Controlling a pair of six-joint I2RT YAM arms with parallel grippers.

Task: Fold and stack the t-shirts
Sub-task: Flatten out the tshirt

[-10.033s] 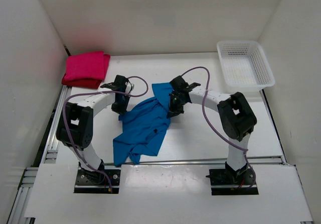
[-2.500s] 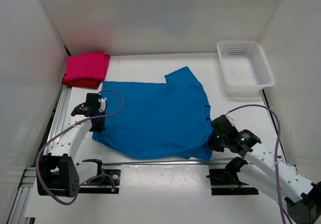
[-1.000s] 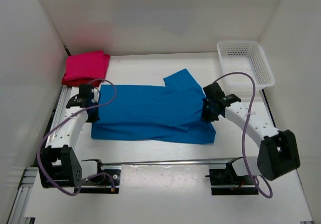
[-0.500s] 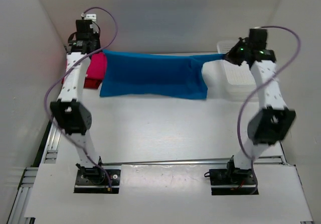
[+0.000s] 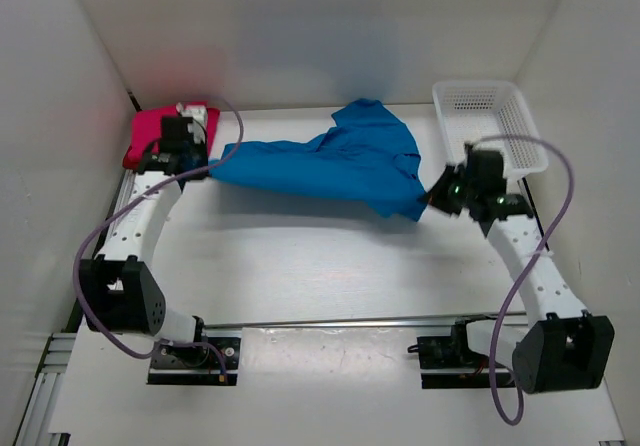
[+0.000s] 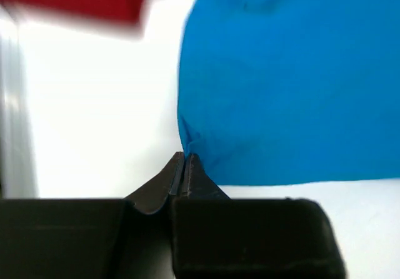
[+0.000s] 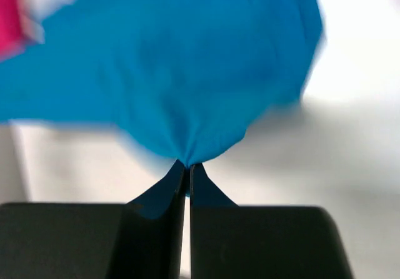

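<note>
Gripped at both ends: the blue shirt. At its left end, clamped by the left gripper, jaws pressed together on a fold of cloth just in front of the folded pink shirt. That one stacked on the dark red shirt, at the far-left corner of the table. At the right end, nipped by the right gripper, jaws shut to a point on a bunched corner, just beside the near-left side of the white mesh basket.

Slung loosely between the two, rumpled across the far half of the table, one sleeve humped up toward the back wall. Lifted clear of the table at both ends.

Left arm: reaching far forward along the left edge, forearm slanting inward, wrist by the pink stack. Right arm: stretched forward from its base, leaning left, wrist crossing in front of the basket's near-left corner and aimed at the shirt.

From the left wrist: black fingers meeting at their tips, blue cloth rising out of the nip and filling the right of the view, white table to the left, a blurred red strip along the top left. From the right wrist: the same closed nip, blue fanning up from it, a sliver of pink at the left edge — all of it blurred.
</note>
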